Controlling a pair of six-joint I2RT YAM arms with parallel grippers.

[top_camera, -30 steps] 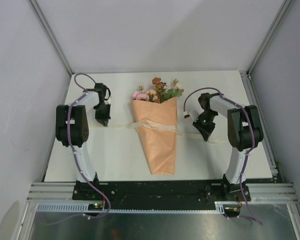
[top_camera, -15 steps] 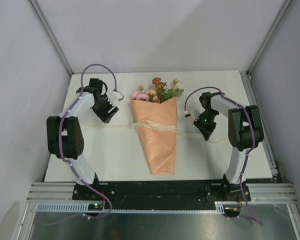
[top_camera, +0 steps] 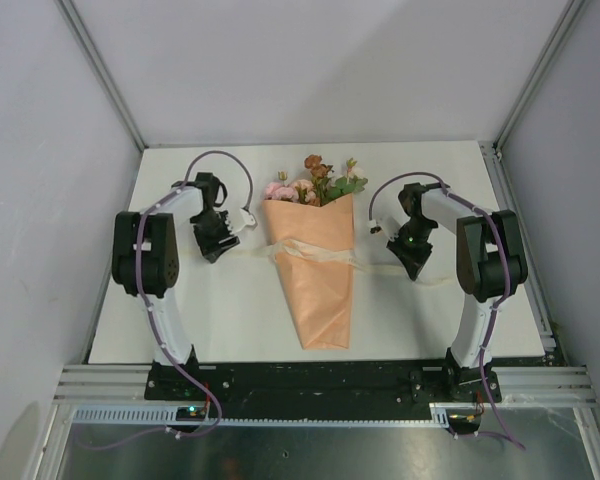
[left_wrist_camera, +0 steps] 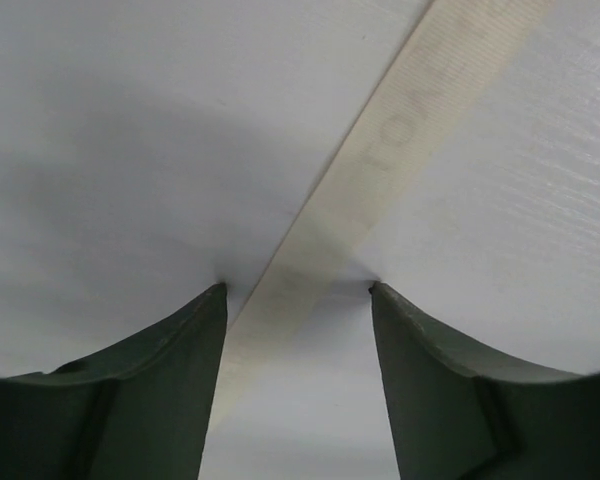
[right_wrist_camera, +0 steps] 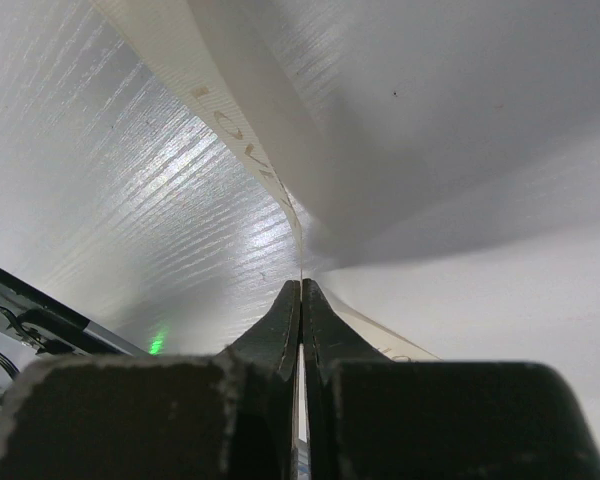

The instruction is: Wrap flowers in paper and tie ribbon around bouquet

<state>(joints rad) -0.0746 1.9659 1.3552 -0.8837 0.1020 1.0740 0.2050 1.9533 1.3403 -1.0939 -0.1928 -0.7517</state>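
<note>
The left end effector [left_wrist_camera: 297, 290] has just opened, straddling the released ribbon [left_wrist_camera: 410, 110]. The right end effector [right_wrist_camera: 301, 288] stays clamped on it, but tightening isn't finished.

No text can be read with confidence. Only candidate is the ribbon [left_wrist_camera: 380, 170]. In the left wrist view the cream strip carries faint tone-on-tone lettering running along its length, with capital-like shapes, maybe a T, O, A. It is too pale and blurred to read as a word. In the right wrist view the same ribbon [right_wrist_camera: 242, 140] shows a few faint brownish letter-like marks along it, one looking like a V, not legible. In the top external view the ribbon is too small to make out any print.
</note>
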